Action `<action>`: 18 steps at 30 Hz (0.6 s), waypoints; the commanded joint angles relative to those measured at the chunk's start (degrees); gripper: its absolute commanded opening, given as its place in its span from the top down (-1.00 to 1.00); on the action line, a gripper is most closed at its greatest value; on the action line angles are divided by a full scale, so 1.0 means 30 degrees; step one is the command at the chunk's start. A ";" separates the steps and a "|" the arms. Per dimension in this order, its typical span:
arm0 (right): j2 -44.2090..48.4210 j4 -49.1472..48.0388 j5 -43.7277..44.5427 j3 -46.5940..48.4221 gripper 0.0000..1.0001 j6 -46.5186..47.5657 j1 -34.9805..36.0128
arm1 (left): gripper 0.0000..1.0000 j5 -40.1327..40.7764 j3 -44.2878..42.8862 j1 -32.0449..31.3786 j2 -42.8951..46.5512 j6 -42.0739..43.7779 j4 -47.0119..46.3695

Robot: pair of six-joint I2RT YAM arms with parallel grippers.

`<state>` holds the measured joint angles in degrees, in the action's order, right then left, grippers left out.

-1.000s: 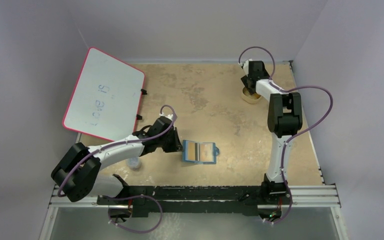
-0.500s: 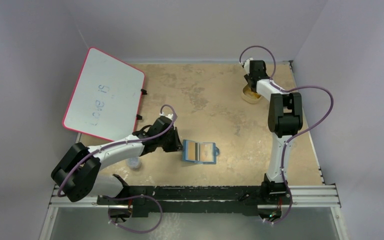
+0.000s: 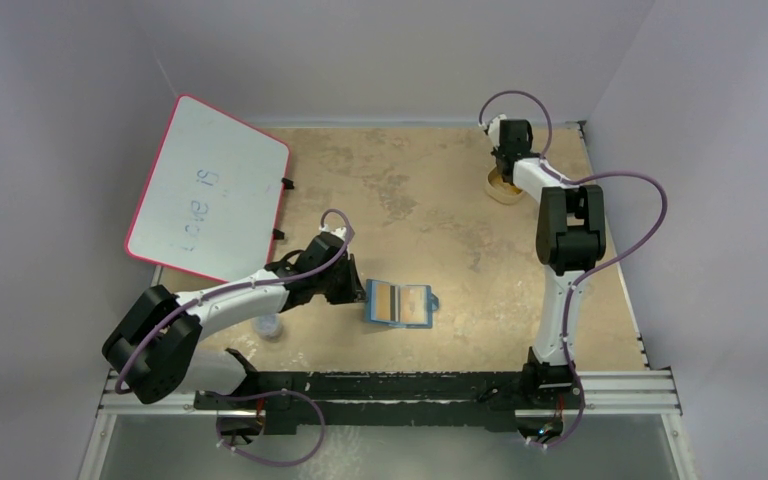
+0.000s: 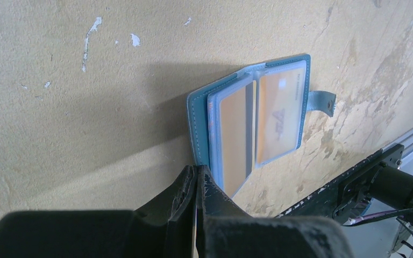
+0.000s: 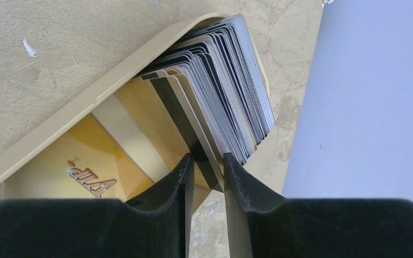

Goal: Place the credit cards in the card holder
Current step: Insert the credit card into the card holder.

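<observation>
Since a second ago, the right gripper (image 5: 205,161) has been shifted slightly toward the far edge over the tray, and its black fingers (image 5: 239,185) have been drawn much closer together. The left arm and the card holder have been left where they were.

The credit cards (image 5: 220,91), thin rectangles that are orange-yellow with dark stripes at the front and grey-silver behind, are stood on edge as a fanned stack. They are kept inside a beige oval plastic tray (image 5: 75,110) at the far right of the sandy, mottled tabletop (image 3: 430,200). One more orange-yellow card marked "VIP" (image 5: 94,180) is laid flat on the tray's floor. The foremost dark-striped card's lower edge is taken between the right fingers. A narrow gap is seen between them, and whether the card is already pressed cannot be told.

The small teal-blue bifold card holder (image 4: 247,129) is laid open near the middle of the tabletop, toward the near edge and well apart from the tray. Two orange-yellow cards are seen in its clear pockets. The left gripper (image 4: 197,173) is closed, finger against finger, with the tips at the edge of the holder's cover. Whether that edge is pinched cannot be told.

A large pink-rimmed whiteboard (image 3: 210,190) is propped at the far left.
</observation>
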<state>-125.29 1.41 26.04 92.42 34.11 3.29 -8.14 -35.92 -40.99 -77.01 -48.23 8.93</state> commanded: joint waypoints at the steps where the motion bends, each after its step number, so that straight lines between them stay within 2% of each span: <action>1: 0.0660 -0.0756 0.0511 0.1024 0.50 0.0004 -0.0247 | 1.00 0.0048 -0.0838 -0.0008 0.0065 0.0251 -0.0614; 9: 0.0902 0.0855 -0.0016 0.1985 0.68 -0.0633 -0.0247 | 1.00 -0.0009 -0.0829 -0.0008 0.0110 0.0091 -0.0775; 14: 0.1142 0.3856 -0.2862 0.3043 0.88 -0.2162 -0.0196 | 1.00 0.0128 -0.0975 0.0002 0.0073 0.0119 -0.0510; 18: 0.1797 0.4944 -0.3594 0.2830 1.00 -0.3243 -0.0080 | 1.00 0.0421 -0.0867 -0.0006 -0.0165 -0.0004 -0.0507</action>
<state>-124.84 11.46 19.14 98.91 29.15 3.07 -8.10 -36.36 -40.99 -77.03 -48.38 8.71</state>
